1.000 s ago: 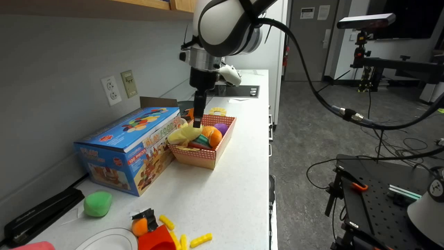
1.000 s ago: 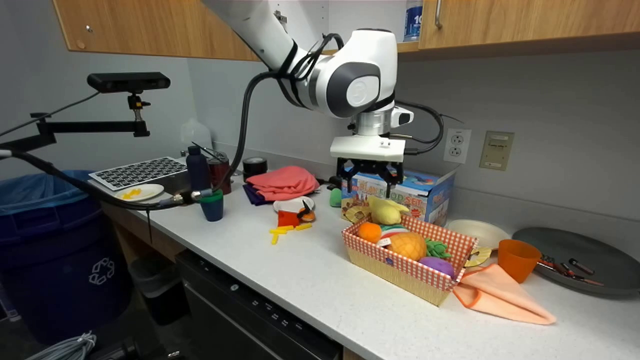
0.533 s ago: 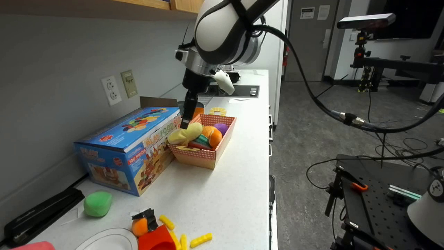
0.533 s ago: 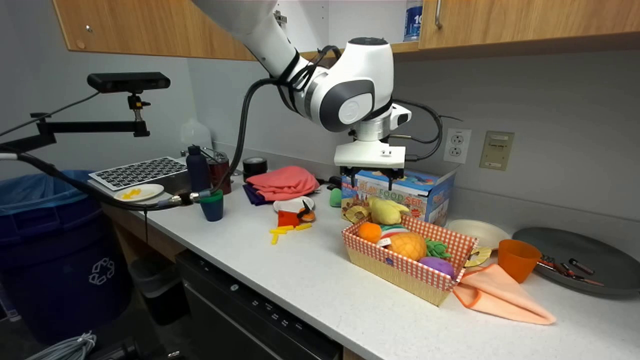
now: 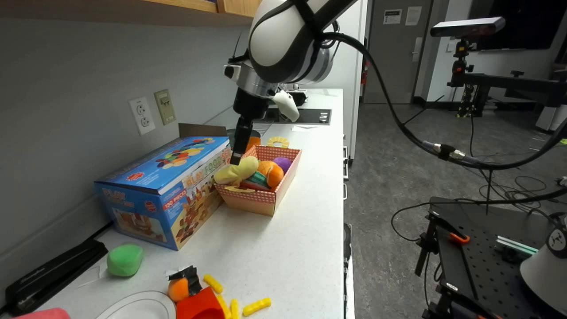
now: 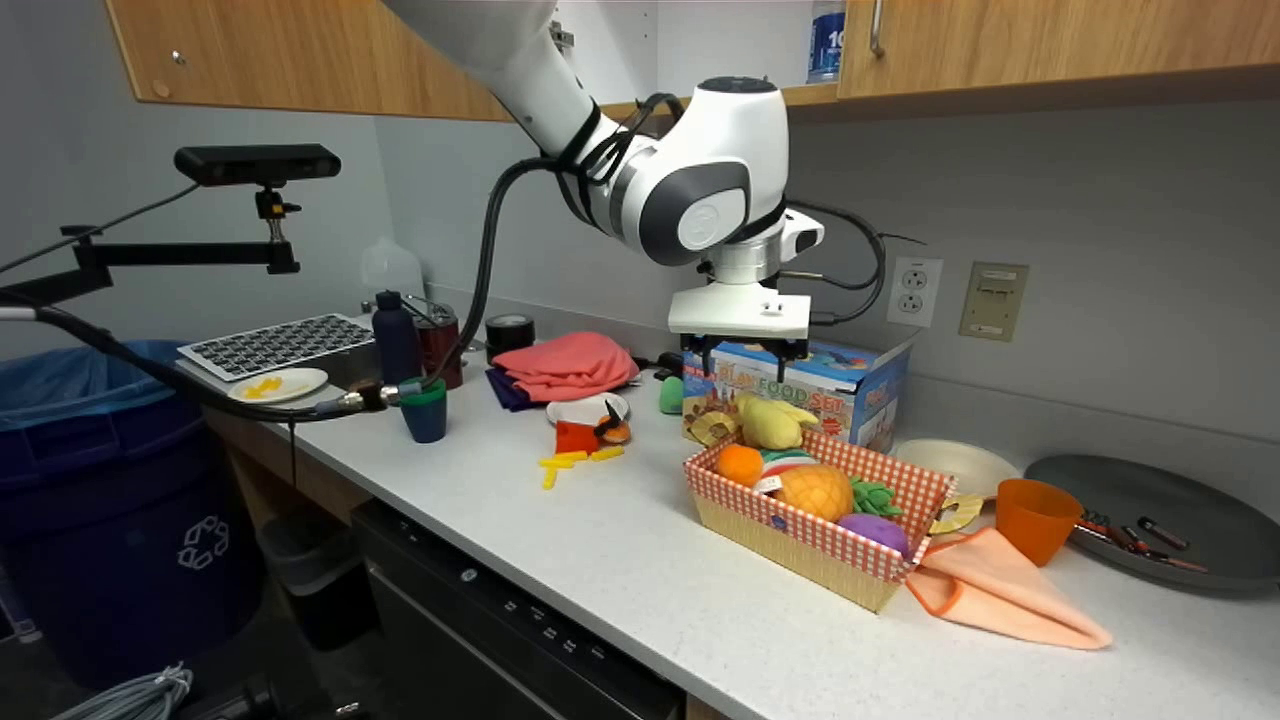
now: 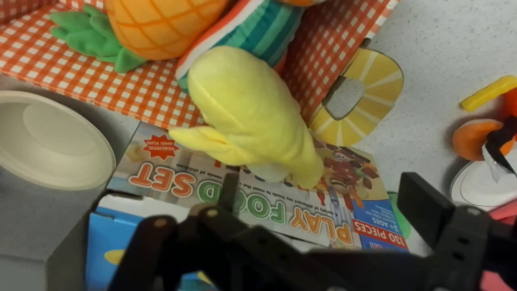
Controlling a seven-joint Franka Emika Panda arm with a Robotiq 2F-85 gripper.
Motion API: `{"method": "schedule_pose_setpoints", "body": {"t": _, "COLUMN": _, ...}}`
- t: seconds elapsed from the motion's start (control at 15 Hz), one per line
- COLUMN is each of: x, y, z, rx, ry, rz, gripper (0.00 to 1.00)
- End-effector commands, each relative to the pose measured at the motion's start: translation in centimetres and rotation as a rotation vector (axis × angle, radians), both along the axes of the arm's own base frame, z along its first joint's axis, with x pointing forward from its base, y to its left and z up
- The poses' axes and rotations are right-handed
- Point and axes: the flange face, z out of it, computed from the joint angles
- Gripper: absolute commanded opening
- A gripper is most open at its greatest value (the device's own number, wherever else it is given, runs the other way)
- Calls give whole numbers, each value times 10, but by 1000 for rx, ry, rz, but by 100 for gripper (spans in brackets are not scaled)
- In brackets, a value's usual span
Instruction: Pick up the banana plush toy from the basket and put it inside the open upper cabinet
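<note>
Gripper: fingers spread wide, nothing held. Tips hang just above the banana, a gap between showing in an exterior view. Banana lies at one end of the basket, overlapping the watermelon slice in the wrist view, one end reaching over the rim on the side of the blue box. Contact between banana and box: cannot tell. Also in the basket: pineapple, orange, purple toy. Bowl near the basket; beside that, orange cup, peach napkin, dark plate. Well apart, past the box: green toy, yellow sticks. Overhead, the upper cabinet stands open, bottle inside.
</note>
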Motion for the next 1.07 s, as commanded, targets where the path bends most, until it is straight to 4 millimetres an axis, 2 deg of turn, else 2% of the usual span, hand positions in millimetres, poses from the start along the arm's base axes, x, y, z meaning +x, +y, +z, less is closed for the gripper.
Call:
{"method": "schedule_pose_setpoints", "body": {"t": 0.0, "x": 4, "y": -6, "z": -3, "rx": 42, "ry": 14, "rz": -21, "gripper": 100}}
{"method": "schedule_pose_setpoints", "body": {"t": 0.53, "x": 9, "y": -35, "z": -29, "rx": 50, "ry": 44, "rz": -72, "gripper": 100}}
{"method": "schedule_pose_setpoints", "body": {"t": 1.0, "x": 12, "y": -38, "z": -40, "rx": 39, "ry": 62, "rz": -73, "gripper": 100}}
